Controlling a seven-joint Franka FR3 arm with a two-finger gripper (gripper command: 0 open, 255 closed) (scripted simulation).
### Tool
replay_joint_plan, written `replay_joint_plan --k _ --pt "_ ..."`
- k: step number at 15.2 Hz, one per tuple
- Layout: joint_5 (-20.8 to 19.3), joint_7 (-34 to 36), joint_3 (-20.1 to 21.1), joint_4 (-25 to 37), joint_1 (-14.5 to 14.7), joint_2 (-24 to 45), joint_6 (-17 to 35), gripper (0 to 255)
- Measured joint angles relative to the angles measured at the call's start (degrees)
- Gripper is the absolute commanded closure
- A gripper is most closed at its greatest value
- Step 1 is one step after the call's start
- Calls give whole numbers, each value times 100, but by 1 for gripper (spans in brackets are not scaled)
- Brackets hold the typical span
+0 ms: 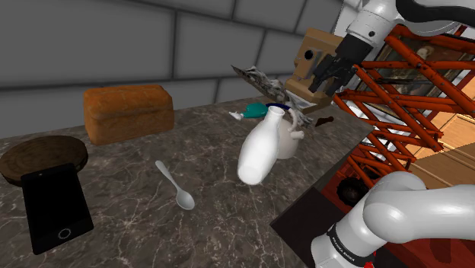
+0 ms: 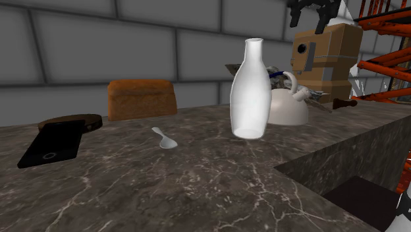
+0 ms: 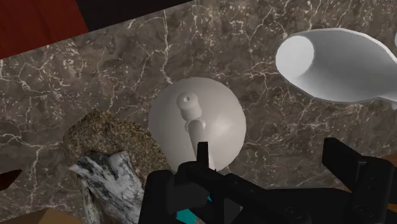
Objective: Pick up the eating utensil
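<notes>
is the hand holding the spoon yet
No, the spoon lies on the marble counter with nothing touching it, while the hand hangs open above the kettle.

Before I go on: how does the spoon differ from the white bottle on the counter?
The spoon lies flat on the marble counter; the bottle stands upright. The spoon is small and slim; the bottle is tall and bulky. The spoon lies in the open; the bottle stands close beside the white kettle. Both are pale and rest on the counter.
</notes>
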Motion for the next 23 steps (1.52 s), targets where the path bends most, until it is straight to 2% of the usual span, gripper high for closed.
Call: replay_joint_plan --k 2,6,14,21,23 --pt "39 63 70 -65 19 -7 71 0" --pt "260 412 469 -461 132 -44 524 0" --pt "746 1225 1454 -975 415 349 1702 0" --pt "922 1998 2292 -890 606 1190 3674 0" --pt "909 2292 2551 -863 683 1402 4026 0"
